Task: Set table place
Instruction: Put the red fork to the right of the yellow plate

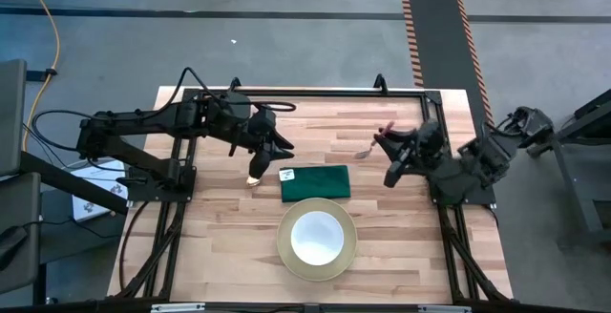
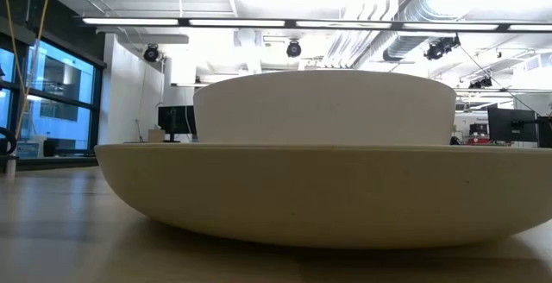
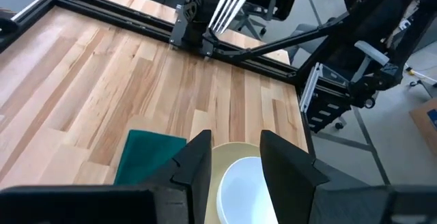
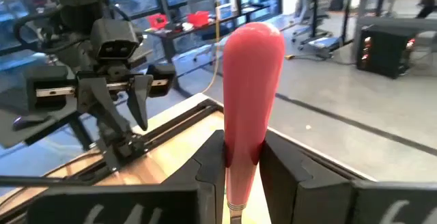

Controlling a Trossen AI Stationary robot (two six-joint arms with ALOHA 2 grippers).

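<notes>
A grey workshop floor surrounds the tabletop (image 1: 220, 246), a light butcher-block slab edged by a black frame, and the low view looks across it into a bright room of ceiling lights and monitors.

Near the front edge of the tabletop sits the pale yellow plate (image 1: 286, 253), with the white bowl (image 1: 317, 238) inside it (from table height the two fill nearly the whole low view, bowl (image 2: 324, 106) above plate (image 2: 328, 192)). Just behind the plate lies the dark green napkin (image 1: 315, 183), folded flat, its near edge close to the plate's rim.

The right pincer (image 1: 380, 142) hovers over the right rear part of the tabletop, behind and to the right of the napkin, clamped on the fork (image 1: 366, 150). Its wrist view shows the pink handle (image 4: 251, 87) rising upright between the two dark fingers (image 4: 212, 166), which press on it from either side. The left wrist view catches the fork's metal tines (image 3: 227, 7) hanging above the far frame.

The left pincer (image 1: 284, 147) hangs over the tabletop behind and left of the napkin, its fingers (image 3: 193, 166) apart with nothing between them. Just below it, left of the napkin, the spoon (image 1: 255, 173) shows as a pale shape; whether it rests on the wood I cannot tell.
</notes>
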